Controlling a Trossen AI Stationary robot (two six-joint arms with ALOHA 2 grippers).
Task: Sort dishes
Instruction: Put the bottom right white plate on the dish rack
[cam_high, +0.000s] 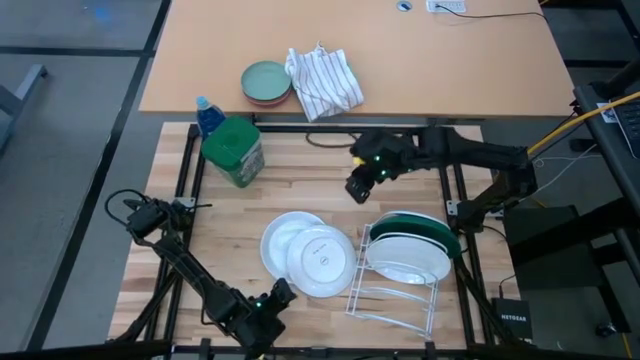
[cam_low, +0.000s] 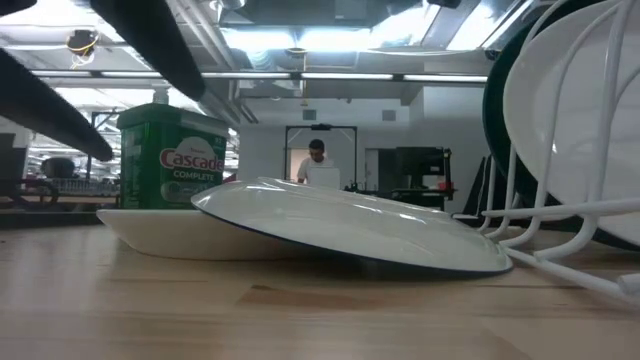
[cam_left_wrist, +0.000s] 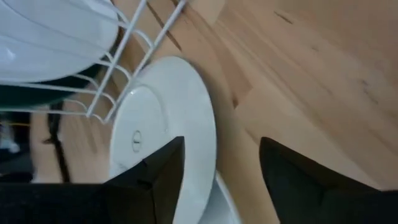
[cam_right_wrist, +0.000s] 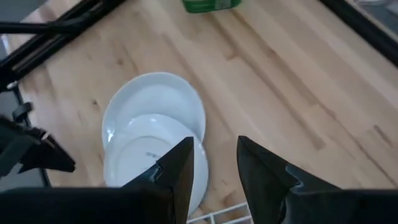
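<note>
right gripper (cam_high: 358, 188) hangs empty, fingers narrowly parted, high up behind the stamped plate (cam_high: 320, 261); left gripper (cam_high: 284, 292), parted wider, sits nearer, at its front rim.

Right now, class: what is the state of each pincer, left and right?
Left pincer: open, holding nothing, near the stamped plate.
Right pincer: open, empty, above the table.

A robotics lab in an open industrial hall. Behind the wooden table (cam_high: 300, 210) run exposed ceiling pipes (cam_low: 300, 75) and strip lights, with a person (cam_low: 318, 165) at a distant workstation. Cables (cam_high: 575, 125) trail beside the rig.
</note>
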